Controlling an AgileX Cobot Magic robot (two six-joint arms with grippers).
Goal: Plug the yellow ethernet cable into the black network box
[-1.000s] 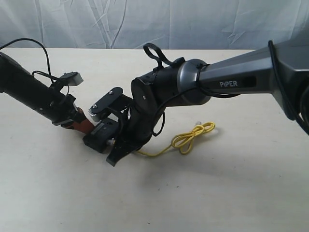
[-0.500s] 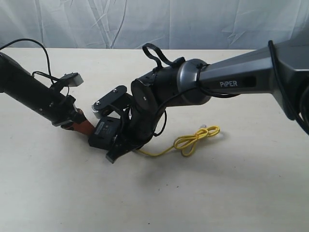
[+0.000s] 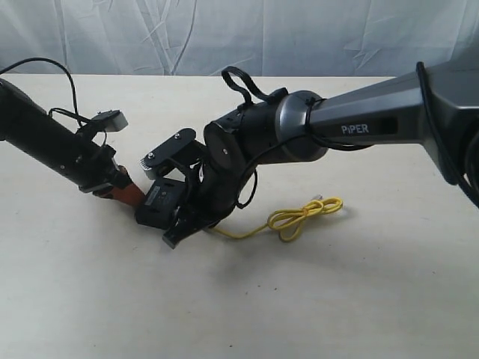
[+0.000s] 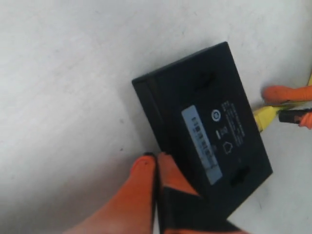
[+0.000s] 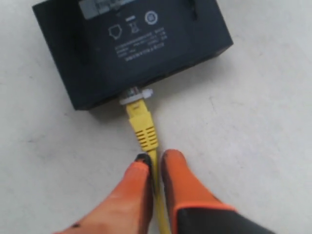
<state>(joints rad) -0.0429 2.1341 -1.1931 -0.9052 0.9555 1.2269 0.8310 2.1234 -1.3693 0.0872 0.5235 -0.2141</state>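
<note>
The black network box (image 3: 159,200) lies on the table between both grippers; its pale label (image 4: 202,145) faces up. My left gripper (image 4: 156,157) is shut, its orange fingertips (image 3: 129,194) pressed against one side edge of the box (image 4: 204,112). My right gripper (image 5: 155,158) is slightly open around the yellow ethernet cable (image 5: 157,204) just behind its yellow boot (image 5: 143,126). The clear plug (image 5: 137,94) sits at a port in the side of the box (image 5: 131,44). The rest of the cable (image 3: 293,218) trails right in a loose loop, its free plug (image 3: 320,200) lying on the table.
The right arm's bulky wrist (image 3: 254,146) hangs over the box and hides part of it in the exterior view. A pale cloth backdrop (image 3: 239,34) rises behind the beige table (image 3: 299,299). A black cable (image 3: 45,67) loops off the left arm.
The right gripper has barely moved but is starting to open, and the box has shifted slightly up and back. The cable's loop has been dragged a little. The left arm barely moved.
</note>
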